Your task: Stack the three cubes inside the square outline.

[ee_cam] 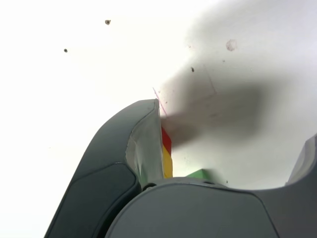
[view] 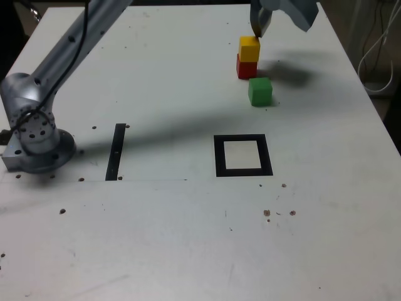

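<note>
Above the yellow cube (view: 249, 48) stacked on the red cube (view: 245, 68), my gripper (view: 262, 26) hung wide open, needing a sideways shift before a straight descent.

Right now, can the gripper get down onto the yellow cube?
Not without shifting sideways first: one finger would come down on the cube. The gripper hangs open just above the yellow cube, which sits on the red cube. Nothing covers its top; the green cube stands apart on the table.

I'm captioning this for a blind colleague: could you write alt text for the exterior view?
An open gripper hangs just above a yellow cube stacked on a red cube at the far side of a white table. A green cube sits beside them; the black square outline nearer the camera is empty.
</note>
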